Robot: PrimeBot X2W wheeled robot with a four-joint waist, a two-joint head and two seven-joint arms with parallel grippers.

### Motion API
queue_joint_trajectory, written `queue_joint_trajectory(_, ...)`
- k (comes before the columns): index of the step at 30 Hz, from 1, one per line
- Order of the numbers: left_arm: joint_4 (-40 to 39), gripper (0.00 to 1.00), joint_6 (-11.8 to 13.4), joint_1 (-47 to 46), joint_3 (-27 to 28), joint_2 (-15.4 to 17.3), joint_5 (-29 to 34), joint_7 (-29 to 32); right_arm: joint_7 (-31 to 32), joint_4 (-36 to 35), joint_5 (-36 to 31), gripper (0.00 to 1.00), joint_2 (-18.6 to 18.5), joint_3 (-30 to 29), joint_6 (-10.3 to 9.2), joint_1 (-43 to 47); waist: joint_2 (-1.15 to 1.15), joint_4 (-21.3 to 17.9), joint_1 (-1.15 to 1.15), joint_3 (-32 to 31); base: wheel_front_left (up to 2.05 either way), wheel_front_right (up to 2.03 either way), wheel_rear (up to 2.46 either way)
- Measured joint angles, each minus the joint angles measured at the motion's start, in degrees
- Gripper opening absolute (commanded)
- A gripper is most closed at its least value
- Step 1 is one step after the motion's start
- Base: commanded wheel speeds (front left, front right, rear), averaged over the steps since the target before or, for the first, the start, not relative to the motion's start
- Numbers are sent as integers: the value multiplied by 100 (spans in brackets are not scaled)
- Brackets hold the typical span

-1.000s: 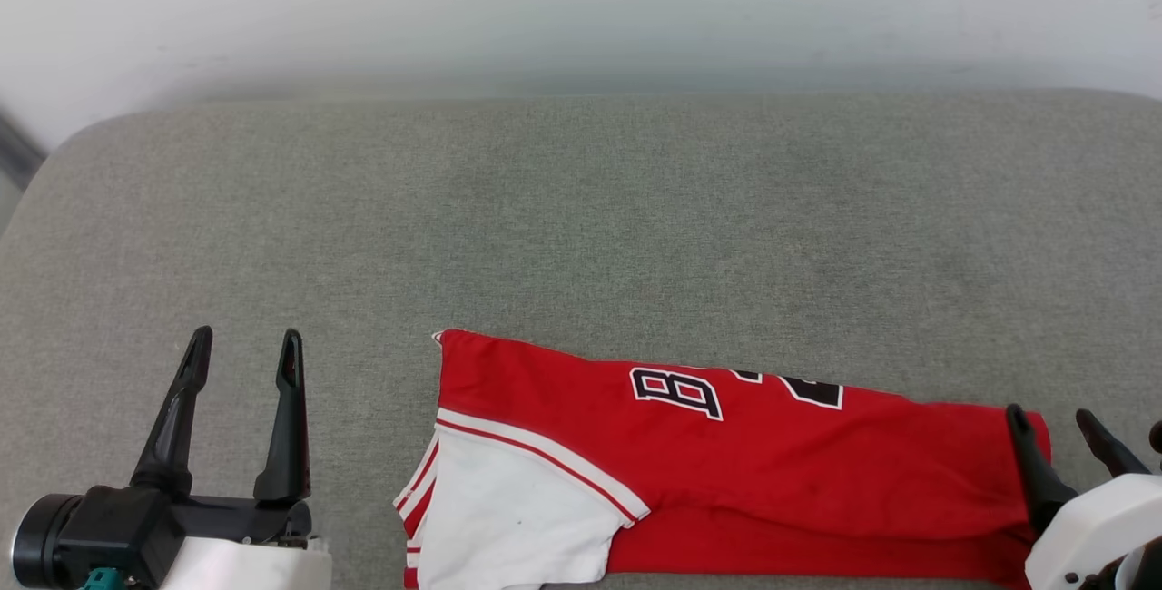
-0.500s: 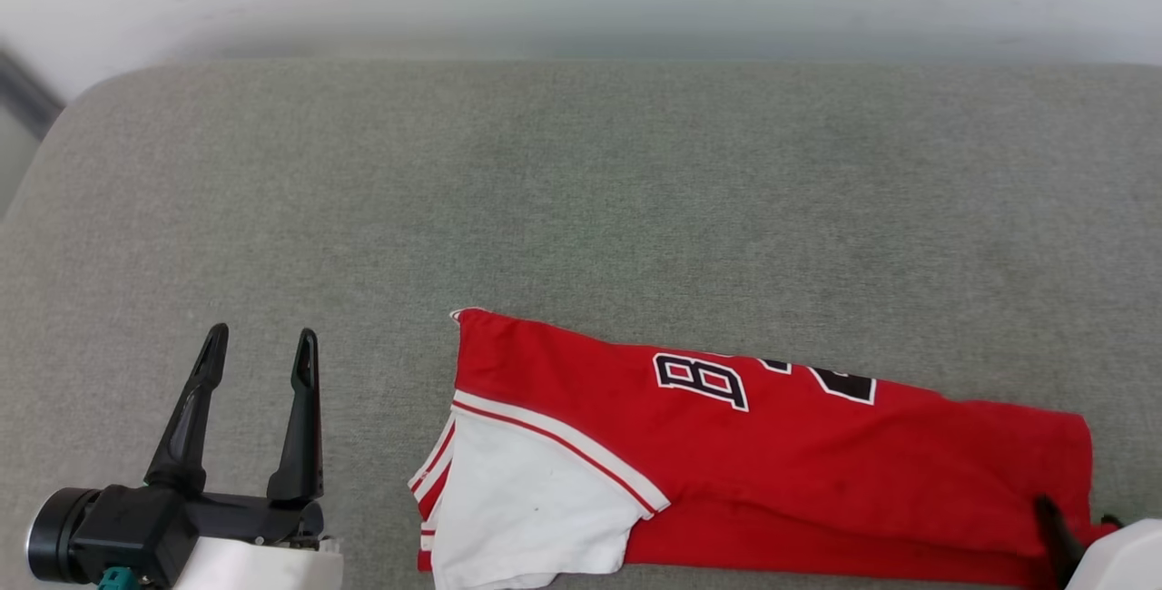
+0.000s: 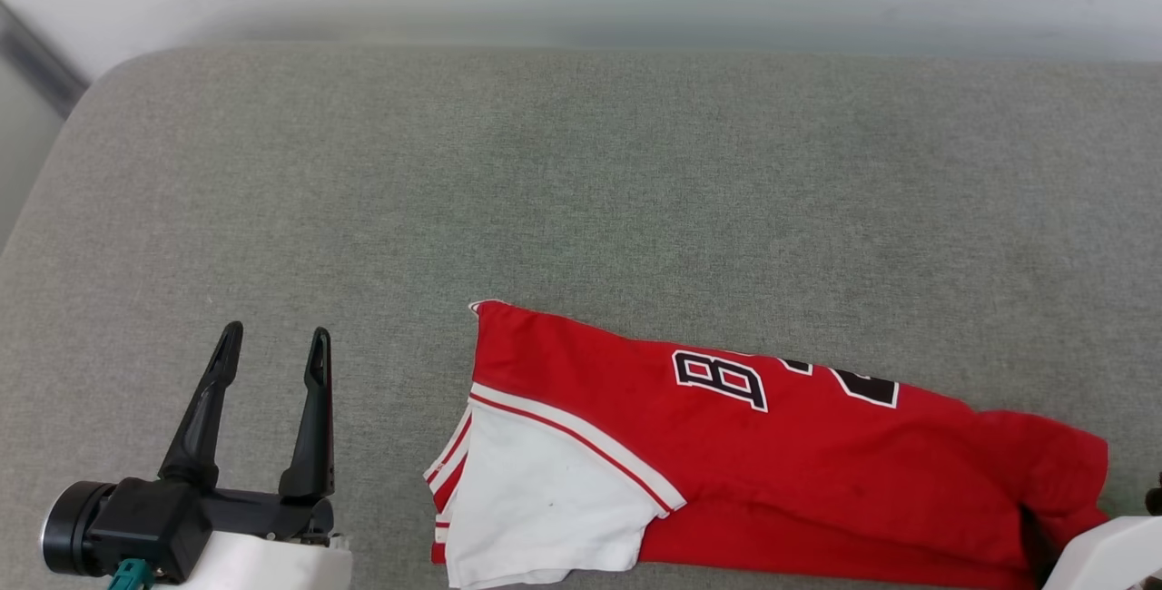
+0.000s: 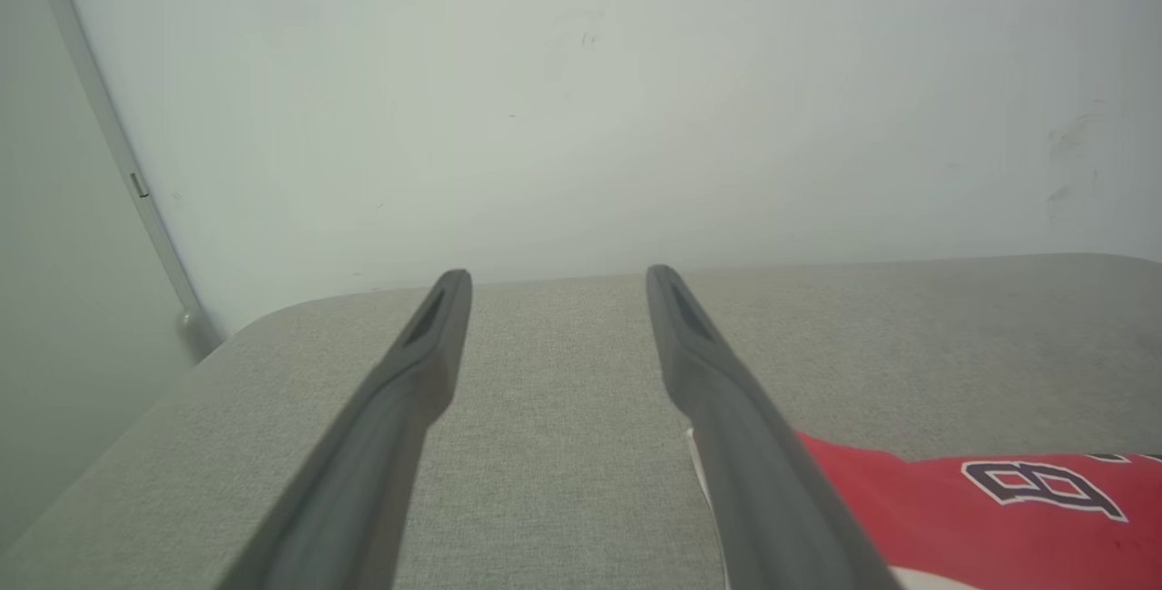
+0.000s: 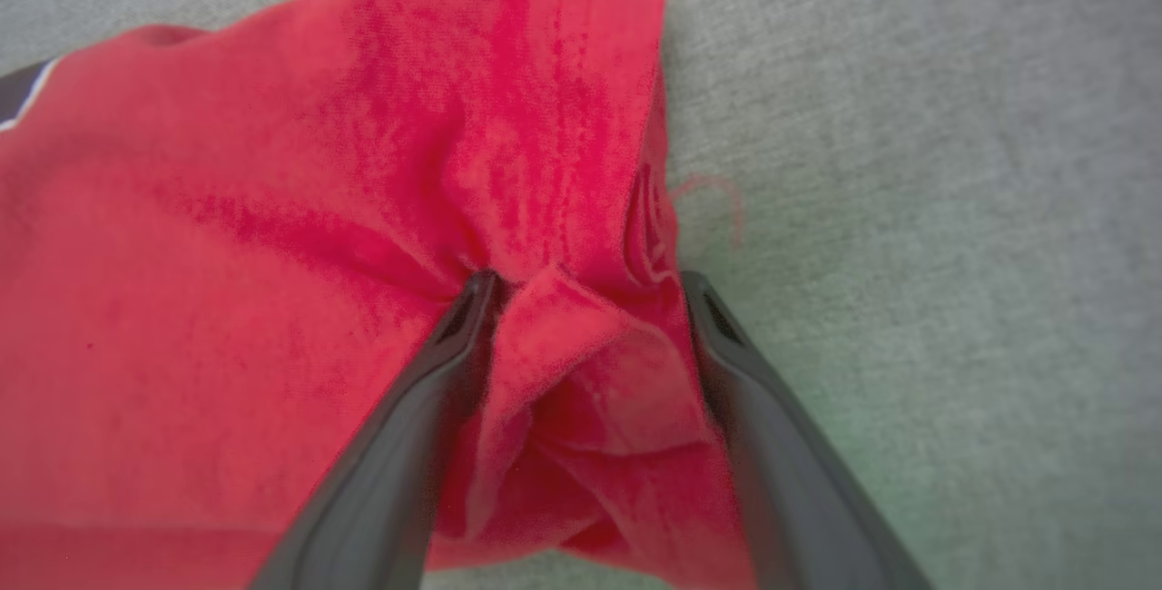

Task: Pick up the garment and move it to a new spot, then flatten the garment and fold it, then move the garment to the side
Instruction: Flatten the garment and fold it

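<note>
The garment (image 3: pixel 772 454) lies folded lengthwise at the surface's (image 3: pixel 581 191) near edge. My right gripper (image 5: pixel 585 286) stands wide, straddling bunched hem cloth. My left gripper (image 3: pixel 275 332) hangs wide, empty, beside the sleeve. Folding seems in hand; next, close on all the layers.

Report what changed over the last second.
The right hand pressed into the right end of the jersey, bunching cloth up between its open fingers; nothing clamped yet. The head camera shifted too. The left hand stayed open, clear of the jersey, whose sleeve end lies as before on the cushion.
</note>
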Motion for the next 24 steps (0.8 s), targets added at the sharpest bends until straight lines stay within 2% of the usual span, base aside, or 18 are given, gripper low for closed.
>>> queue_joint_trajectory(1, 4, 100, 0, 0, 1, 8, -1, 0, -23, 27, -1, 100, -21, 64, -4, 0, 0, 2, 0, -9, 0, 0, 0)
queue_joint_trajectory(2, 8, 100, 0, 0, 3, 11, -5, 0, -43, 49, 7, 65, -51, 137, -5, -1, 0, 3, 0, -21, 0, 0, 0)
queue_joint_trajectory(3, 10, 100, 0, 0, 5, 13, -16, 0, -68, 68, 44, 36, -65, 183, -7, -3, 0, 2, 0, -35, 0, 0, 0)
queue_joint_trajectory(4, 19, 100, 0, 1, 10, 16, -18, 0, -109, 85, 64, 0, -68, 219, -7, -7, 0, -1, 0, -52, 0, 0, 0)
queue_joint_trajectory(8, 55, 100, 0, 23, 25, 34, -43, 0, -278, 168, 55, 0, -33, 338, 31, -59, 0, -28, 0, -140, 0, 0, 0)
queue_joint_trajectory(13, 63, 100, 0, 78, 15, 46, -56, 0, -453, 248, -97, 0, -114, 149, 64, -91, 0, -78, 0, -283, 0, 0, 0)
queue_joint_trajectory(24, 47, 100, 0, 151, -33, 59, -59, 0, -623, 163, -732, 0, -675, -719, 59, -306, 0, -215, 0, -426, 0, 0, 0)
